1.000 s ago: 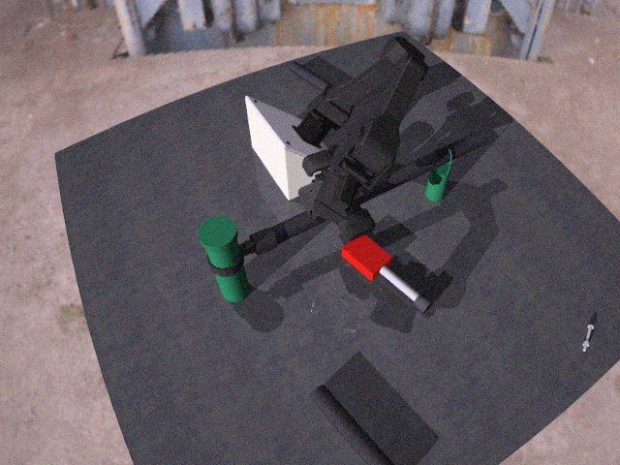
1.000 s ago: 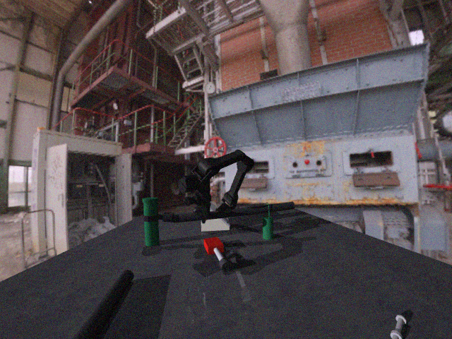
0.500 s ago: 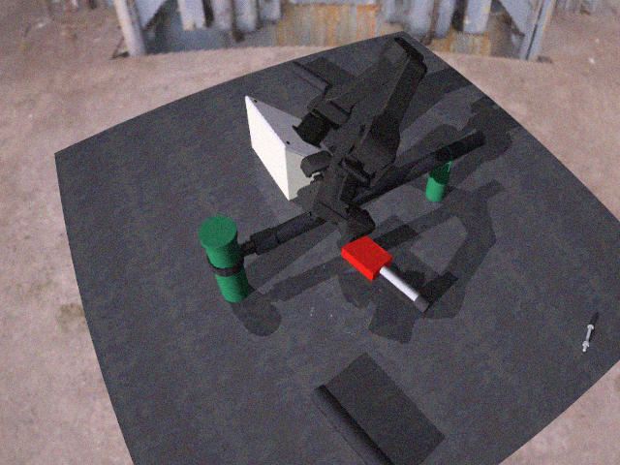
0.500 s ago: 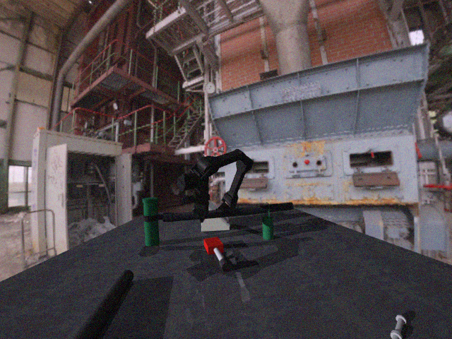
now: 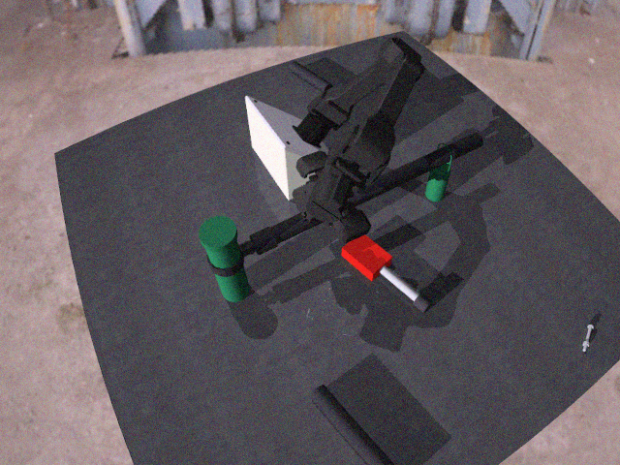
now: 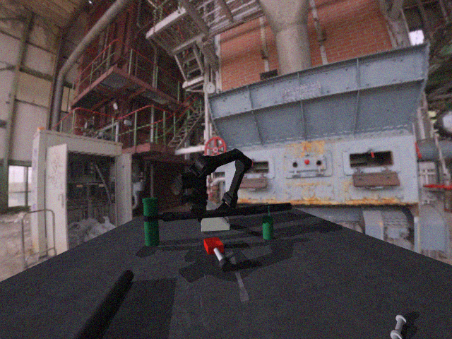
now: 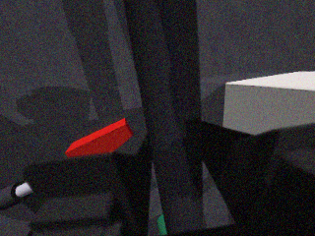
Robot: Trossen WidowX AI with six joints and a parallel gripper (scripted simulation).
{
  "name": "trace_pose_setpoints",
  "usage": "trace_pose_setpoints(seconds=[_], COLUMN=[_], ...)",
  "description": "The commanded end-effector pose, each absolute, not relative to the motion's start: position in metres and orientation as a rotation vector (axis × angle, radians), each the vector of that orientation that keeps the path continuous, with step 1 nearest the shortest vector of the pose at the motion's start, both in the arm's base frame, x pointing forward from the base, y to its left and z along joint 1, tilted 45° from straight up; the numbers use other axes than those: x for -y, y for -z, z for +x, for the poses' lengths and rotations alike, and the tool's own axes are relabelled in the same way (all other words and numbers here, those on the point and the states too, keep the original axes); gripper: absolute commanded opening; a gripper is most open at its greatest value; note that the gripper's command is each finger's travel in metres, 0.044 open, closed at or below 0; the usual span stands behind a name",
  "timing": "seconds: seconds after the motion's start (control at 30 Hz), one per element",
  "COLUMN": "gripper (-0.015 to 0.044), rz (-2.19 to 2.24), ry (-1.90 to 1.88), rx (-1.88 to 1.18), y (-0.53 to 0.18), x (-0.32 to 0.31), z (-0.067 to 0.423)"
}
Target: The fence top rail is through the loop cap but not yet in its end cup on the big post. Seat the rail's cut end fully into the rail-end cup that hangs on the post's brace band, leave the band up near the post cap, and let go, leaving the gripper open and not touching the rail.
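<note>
My gripper (image 5: 332,215) (image 6: 198,215) (image 7: 169,125) is shut on the dark fence rail (image 5: 400,177) (image 6: 248,210) (image 7: 167,98), around its middle. The rail runs nearly level above the table. Its right part passes through the thin loop (image 5: 450,161) on the short green post (image 5: 436,189) (image 6: 268,230). Its left end meets the dark rail-end cup (image 5: 263,240) (image 6: 166,217) beside the big green post (image 5: 218,233) (image 6: 151,234). How deep the end sits in the cup cannot be told. The black brace band (image 5: 226,269) (image 6: 151,218) is around the post, below the cap and above the foot.
A red block (image 5: 361,252) (image 6: 213,245) (image 7: 103,142) with a white handle lies in front of the gripper. A white wedge-like box (image 5: 270,150) (image 6: 215,224) (image 7: 266,110) stands behind the rail. A dark bar (image 5: 350,423) (image 6: 107,304) is near the front. A small pale bolt-like piece (image 5: 588,336) lies far right.
</note>
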State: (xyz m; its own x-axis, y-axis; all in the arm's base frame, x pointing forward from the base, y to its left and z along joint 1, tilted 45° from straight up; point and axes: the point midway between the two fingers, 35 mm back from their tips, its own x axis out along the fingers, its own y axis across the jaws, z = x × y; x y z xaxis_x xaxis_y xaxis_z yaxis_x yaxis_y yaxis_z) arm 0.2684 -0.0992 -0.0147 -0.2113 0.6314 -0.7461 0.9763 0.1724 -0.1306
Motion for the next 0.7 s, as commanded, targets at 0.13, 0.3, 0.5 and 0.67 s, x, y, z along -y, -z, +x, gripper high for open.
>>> trace_pose_setpoints(seconds=[0.13,0.3,0.5,0.67], gripper=[0.0,0.0,0.0,0.0], rz=[1.523,1.523,1.523,1.522], ry=[0.852,0.852,0.852,0.852], rx=[-1.885,-1.885,-1.885,-1.885], y=[0.017,0.02,0.024,0.026], x=[0.11,0.112,0.115,0.117], z=[0.27,0.27,0.27,0.27])
